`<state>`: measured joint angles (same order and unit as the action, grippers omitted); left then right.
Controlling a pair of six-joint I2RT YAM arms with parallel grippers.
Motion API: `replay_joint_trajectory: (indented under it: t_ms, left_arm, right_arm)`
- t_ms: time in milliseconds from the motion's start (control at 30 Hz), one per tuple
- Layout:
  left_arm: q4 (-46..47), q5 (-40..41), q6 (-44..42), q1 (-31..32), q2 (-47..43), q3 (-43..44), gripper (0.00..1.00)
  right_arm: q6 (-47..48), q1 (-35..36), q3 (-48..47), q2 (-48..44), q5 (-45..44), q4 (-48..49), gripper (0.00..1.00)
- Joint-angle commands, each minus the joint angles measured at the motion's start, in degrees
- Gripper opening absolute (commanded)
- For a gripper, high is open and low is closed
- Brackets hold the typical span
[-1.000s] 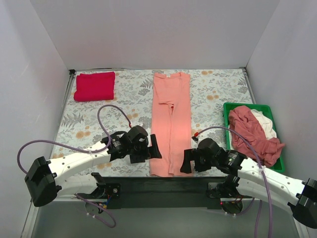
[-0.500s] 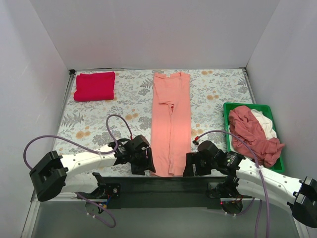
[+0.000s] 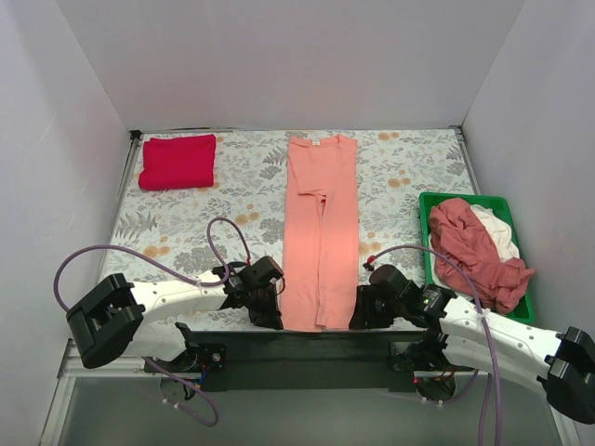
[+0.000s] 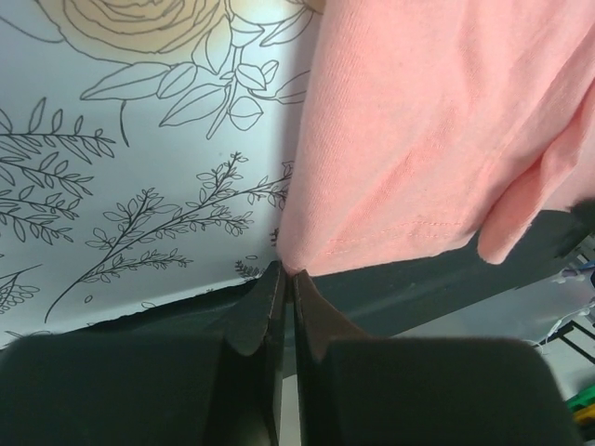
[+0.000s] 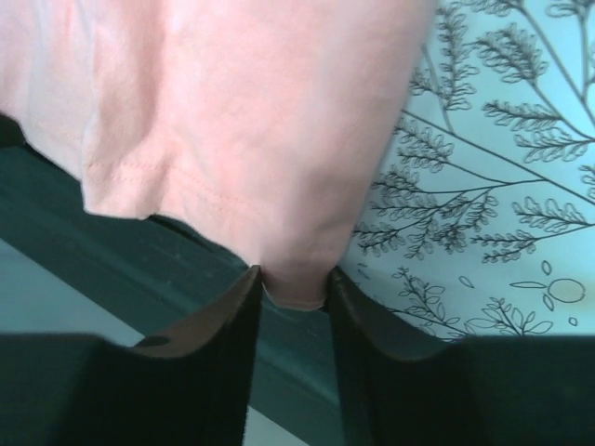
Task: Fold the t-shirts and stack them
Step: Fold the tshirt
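A pink t-shirt (image 3: 321, 223) lies folded into a long strip down the middle of the floral table (image 3: 400, 177), neck at the far end. My left gripper (image 3: 275, 321) is at its near left hem corner. In the left wrist view it (image 4: 286, 271) is shut on the very tip of the pink t-shirt (image 4: 437, 139). My right gripper (image 3: 358, 321) is at the near right corner. In the right wrist view its jaws (image 5: 296, 279) stand a little apart, with the bunched corner of the pink t-shirt (image 5: 251, 111) pressed between both fingers.
A folded red t-shirt (image 3: 178, 161) lies at the far left corner. A green bin (image 3: 428, 200) at the right holds a heap of dusty-red and white garments (image 3: 474, 246). A black strip (image 3: 307, 348) borders the near table edge, under the hem.
Both arms slid toward the near edge and lowered onto the hem corners. Both grippers went from wide open to closing on the cloth, the left one fully.
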<state>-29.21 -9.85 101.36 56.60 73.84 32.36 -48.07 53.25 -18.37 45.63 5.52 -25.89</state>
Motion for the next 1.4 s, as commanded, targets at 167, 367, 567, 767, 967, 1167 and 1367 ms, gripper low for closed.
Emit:
replay_joint_trajectory:
  t_ms: [167,367,567,767,967,1167,1367]
  left_arm:
    - [0.65,-0.88,-0.11,0.27,-3.26,-1.86,0.0]
    - [3.02,0.26,-0.02,0.27,-6.87,-0.99,0.0]
    - [2.85,5.79,-1.86,-0.17,-3.45,5.33,0.0]
    - [3.2,9.23,-5.46,-4.11,1.3,14.3,0.0]
    - [3.11,8.09,-9.42,-11.23,6.74,22.74,0.0]
    - [2.93,8.0,-12.33,-15.98,13.42,30.46,0.0]
    - [2.23,6.95,-14.7,-19.77,19.67,37.07,0.0]
  right_arm:
    - [-1.68,0.01,2.11,1.13,-3.06,0.22,0.01]
    - [0.08,-0.08,0.01,-2.38,-4.46,0.4,0.01]
    - [4.56,0.01,-5.53,-0.9,-9.82,1.11,0.01]
    - [7.73,-0.08,-13.6,4.29,-17.9,1.89,0.01]
    - [11.33,-0.96,-21.17,10.26,-24.32,3.21,0.01]
    - [15.28,-6.14,-27.5,16.59,-26.62,5.76,0.01]
    - [19.51,-12.29,-31.64,22.12,-21.7,9.27,0.01]
